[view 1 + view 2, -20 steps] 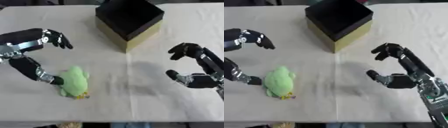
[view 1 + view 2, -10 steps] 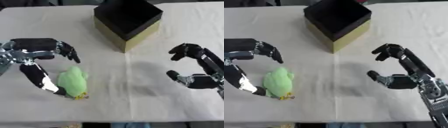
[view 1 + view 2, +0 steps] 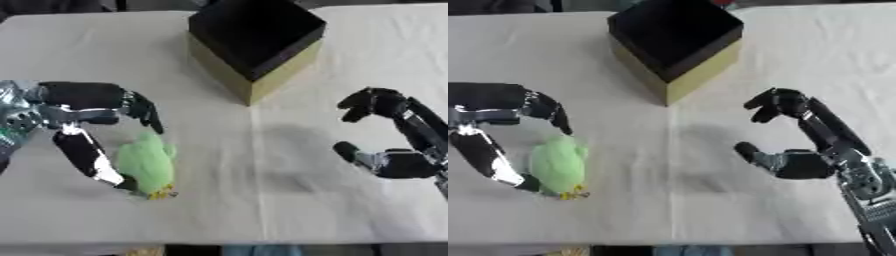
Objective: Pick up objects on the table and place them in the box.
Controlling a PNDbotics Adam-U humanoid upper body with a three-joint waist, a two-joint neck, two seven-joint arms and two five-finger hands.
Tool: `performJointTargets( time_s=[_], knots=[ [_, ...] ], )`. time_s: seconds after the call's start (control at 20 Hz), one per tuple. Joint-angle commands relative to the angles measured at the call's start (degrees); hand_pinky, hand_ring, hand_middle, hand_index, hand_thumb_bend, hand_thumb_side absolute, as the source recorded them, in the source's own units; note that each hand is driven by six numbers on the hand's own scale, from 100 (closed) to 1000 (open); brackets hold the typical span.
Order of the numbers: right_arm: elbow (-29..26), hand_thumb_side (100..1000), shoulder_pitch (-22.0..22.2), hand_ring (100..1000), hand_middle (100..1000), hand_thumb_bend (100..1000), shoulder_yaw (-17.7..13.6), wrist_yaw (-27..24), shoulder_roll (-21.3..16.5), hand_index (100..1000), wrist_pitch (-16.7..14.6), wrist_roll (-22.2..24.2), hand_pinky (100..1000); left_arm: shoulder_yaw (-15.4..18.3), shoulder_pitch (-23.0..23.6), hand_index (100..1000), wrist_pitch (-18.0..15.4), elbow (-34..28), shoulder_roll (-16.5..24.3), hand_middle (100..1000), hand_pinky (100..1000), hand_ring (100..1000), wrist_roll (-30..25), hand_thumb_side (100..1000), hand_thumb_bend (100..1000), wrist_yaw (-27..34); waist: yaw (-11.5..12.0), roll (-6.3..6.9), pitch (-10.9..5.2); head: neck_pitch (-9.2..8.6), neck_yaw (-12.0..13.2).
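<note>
Pale cloth [image 3: 262, 165] covered the whole table, faintly creased down the middle, with nothing of the room showing beyond its far edge but a dark strip. On it lay the green toy [image 3: 146, 162], a rounded, plush-looking thing with a small yellow-orange bit at its near end, sitting inside the curve of the left hand [image 3: 83, 100]: the fingers arched over its far side and the thumb reached down along its left flank to its near end. Whether they touched it could not be told, and the hand had not closed on it. It looked soft and light, likely to squash instead of slipping, so a hold across its broad middle, thumb on one flank and fingers on the other, seemed the safest. Ahead and to the right of that hand stood the box [image 3: 677, 44], black inside with tan walls, open at the top and set cornerwise. Well apart on the other side, the right hand [image 3: 802, 162] hovered empty over bare cloth, fingers curved but spread away from the thumb.
</note>
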Motion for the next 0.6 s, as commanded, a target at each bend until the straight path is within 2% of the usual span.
performJointTargets(
  time_s=[0.05,0.45,0.6],
  knots=[
    [-0.54,447,-0.48,632,691,441,-0.31,-0.39,-0.38,763,-0.02,0.07,630,-0.37,-1.26,814,-0.96,0.92,0.34,721,744,739,0.16,479,597,-1.73,-0.03,-0.11,-0.92,0.23,0.18],
    [-0.54,449,-0.49,631,691,439,-0.26,-0.47,-0.23,763,-0.03,0.1,629,-2.04,-2.39,815,-2.56,4.2,-1.11,721,745,735,-0.58,467,612,-5.11,-0.19,-0.15,-0.88,0.31,0.37],
    [-0.53,456,-0.48,631,691,435,-0.24,-0.5,-0.26,763,-0.02,0.14,629,-3.09,-2.83,813,-3.26,5.4,-1.38,696,735,703,-1.97,451,637,-6.0,-0.27,-0.14,-0.88,0.31,0.44]
  ],
)
